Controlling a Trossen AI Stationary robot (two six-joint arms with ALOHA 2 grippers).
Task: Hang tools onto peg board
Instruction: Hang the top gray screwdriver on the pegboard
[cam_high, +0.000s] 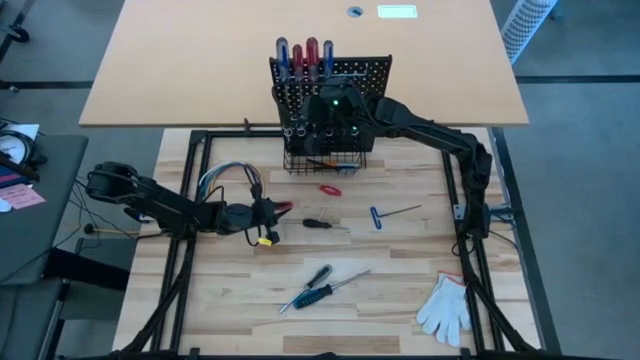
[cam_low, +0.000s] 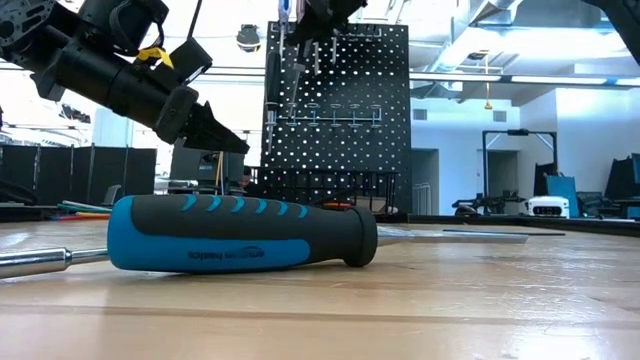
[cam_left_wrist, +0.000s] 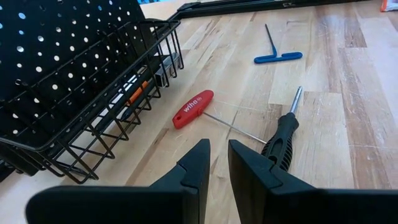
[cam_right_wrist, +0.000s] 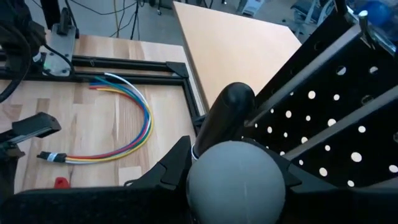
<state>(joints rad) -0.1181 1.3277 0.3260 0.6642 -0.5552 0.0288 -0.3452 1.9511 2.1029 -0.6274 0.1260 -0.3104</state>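
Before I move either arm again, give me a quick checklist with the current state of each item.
1. Right gripper closed on a black-handled tool at the peg board: ok.
2. That tool seated in a ring holder: cannot tell, the gripper hides it.
3. Left gripper empty, fingers slightly apart above the table: ok.
4. Small red T-handle key lying free beside the wire basket for the next pick: ok.
5. Black-handled screwdriver near the left fingers, not touched: ok.
6. All tools hung: not ok, the blue T-handle key and others lie on the table.
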